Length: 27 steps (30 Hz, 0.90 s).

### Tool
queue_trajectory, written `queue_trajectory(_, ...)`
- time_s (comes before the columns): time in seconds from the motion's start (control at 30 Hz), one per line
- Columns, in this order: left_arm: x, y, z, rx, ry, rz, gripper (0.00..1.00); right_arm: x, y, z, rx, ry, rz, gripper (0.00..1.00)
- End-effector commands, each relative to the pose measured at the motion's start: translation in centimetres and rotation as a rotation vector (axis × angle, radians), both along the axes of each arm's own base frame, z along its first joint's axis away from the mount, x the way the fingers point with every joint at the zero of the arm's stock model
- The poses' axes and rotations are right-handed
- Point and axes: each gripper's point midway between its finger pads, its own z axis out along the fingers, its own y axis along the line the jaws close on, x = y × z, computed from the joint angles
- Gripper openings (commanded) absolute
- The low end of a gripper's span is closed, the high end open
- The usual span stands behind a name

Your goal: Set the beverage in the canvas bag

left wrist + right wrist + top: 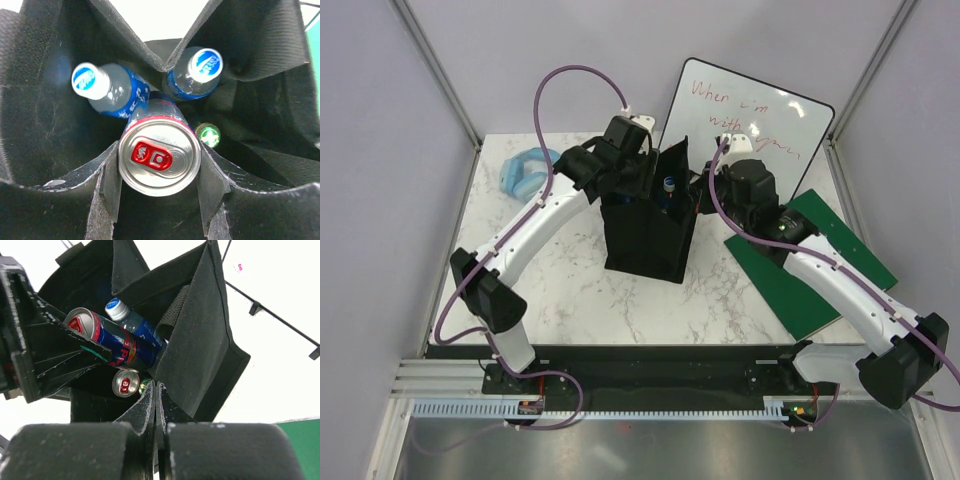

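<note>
L fingers (107,186) are clenched on the sides of the can (159,159), the beverage for this task. They hold it red tab up, just inside the mouth of the canvas bag (640,240), which stands upright mid-worktop (550,295). R fingers (140,413) are pinched shut on a fold of the bag's rim, prob. to hold the mouth wide & stop the soft wall folding in as the can goes down. Can not yet let go; I judge it must drop past the blue-label bottles (120,95) w/o knocking them. L wrist view looks down at a slant: both bottle caps, plus a green cap (207,134) deeper in. It hides the 2nd can (126,382) lower in the bag, seen only from R wrist, which also shows the held can's side label. Only the top view gives the bag's spot btwn the arms, w/ whiteboard (750,115) behind & green board (799,303) to the right.
</note>
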Motion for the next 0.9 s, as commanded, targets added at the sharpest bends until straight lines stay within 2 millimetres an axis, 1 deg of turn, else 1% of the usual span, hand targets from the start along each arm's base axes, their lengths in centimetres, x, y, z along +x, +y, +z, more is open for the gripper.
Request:
queue_trajectory(0.0,0.6,-0.2,0.7,-0.018,-0.019,0.015,0.02,-0.4,0.0,2.0,0.039,-0.053,0.004,0.00)
queue_trajectory(0.03,0.5,-0.2,0.5,-0.014,-0.009,0.014,0.02,-0.4,0.1,2.0,0.039,-0.053,0.008,0.00)
queue_trajectory(0.13,0.1,-0.1,1.1,-0.024,-0.006,0.012,0.02,-0.3,0.1,1.8,0.032,-0.049,0.007,0.00)
queue_trajectory(0.17,-0.1,-0.2,2.4,-0.050,-0.024,0.003,0.02,-0.2,0.1,1.7,0.031,-0.048,0.007,0.00)
queue_trajectory(0.23,-0.5,-0.2,3.5,-0.069,-0.026,-0.012,0.02,-0.2,0.1,1.6,0.028,-0.046,0.007,0.00)
queue_trajectory(0.27,-0.9,-0.7,4.7,-0.103,-0.033,-0.038,0.02,-0.2,0.2,1.6,0.031,-0.046,0.010,0.00)
queue_trajectory(0.37,-1.9,-1.4,5.4,-0.131,0.002,-0.087,0.02,-0.1,0.3,1.6,0.037,-0.046,0.012,0.00)
queue_trajectory(0.53,-2.6,-1.4,4.1,-0.114,0.055,-0.101,0.02,-0.1,0.4,1.7,0.040,-0.048,0.015,0.00)
queue_trajectory(0.63,-2.6,-0.9,3.1,-0.080,0.073,-0.081,0.02,-0.1,0.4,1.6,0.040,-0.046,0.014,0.00)
queue_trajectory(0.7,-2.7,-0.5,2.1,-0.053,0.094,-0.071,0.02,-0.2,0.4,1.5,0.038,-0.046,0.015,0.00)
queue_trajectory(0.77,-3.1,-0.4,1.5,-0.047,0.113,-0.080,0.02,-0.1,0.3,1.4,0.035,-0.046,0.009,0.00)
queue_trajectory(0.8,-3.3,-0.4,1.3,-0.045,0.118,-0.081,0.02,-0.1,0.4,1.5,0.035,-0.046,0.011,0.00)
queue_trajectory(0.83,-3.5,-0.1,1.6,-0.045,0.112,-0.082,0.02,-0.1,0.3,1.4,0.035,-0.046,0.011,0.00)
queue_trajectory(0.87,-3.6,0.1,1.3,-0.037,0.116,-0.082,0.02,-0.1,0.3,1.4,0.037,-0.045,0.010,0.00)
